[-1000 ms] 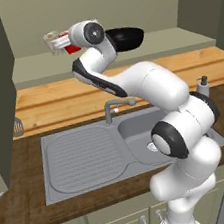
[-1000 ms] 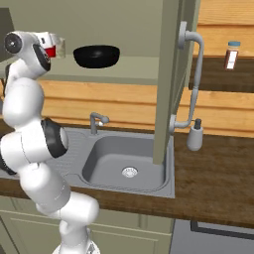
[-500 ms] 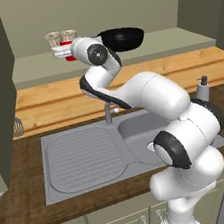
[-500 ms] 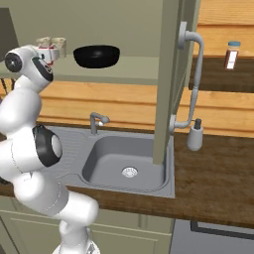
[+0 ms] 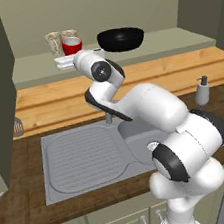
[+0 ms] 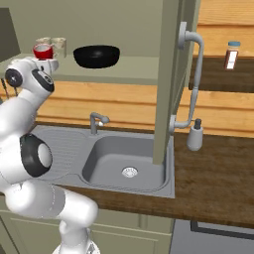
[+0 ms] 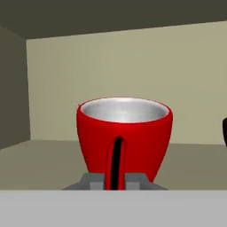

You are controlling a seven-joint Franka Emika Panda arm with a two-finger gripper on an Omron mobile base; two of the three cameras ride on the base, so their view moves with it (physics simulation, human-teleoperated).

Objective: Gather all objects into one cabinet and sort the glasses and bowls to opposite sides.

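We see the cabinet (image 5: 119, 4) open above the counter (image 6: 218, 163), its pale inner shelf (image 5: 175, 42) carrying all four objects, and the white arm (image 5: 148, 104) reaching up to the shelf's left part. Next in size is the black bowl (image 5: 121, 38), sitting toward the middle of the shelf, well apart from the rest. At the shelf's left end, near the back wall, stand the two speckled tumblers (image 5: 54, 42), close together, and the red mug (image 5: 72, 45) is just in front of them. The jaws (image 7: 115, 179) are closed on the red mug's handle, their two grey tips flanking it at the bottom of the hand view; whether the mug's base rests on the shelf or hangs just above it we cannot tell. We judge the step in hand to be the placing of the mug in the cabinet, beside the glasses, late in the task. The next move calls for setting the mug down, parting the jaws, and drawing the hand straight back from the shelf's front edge without knocking the tumblers behind.
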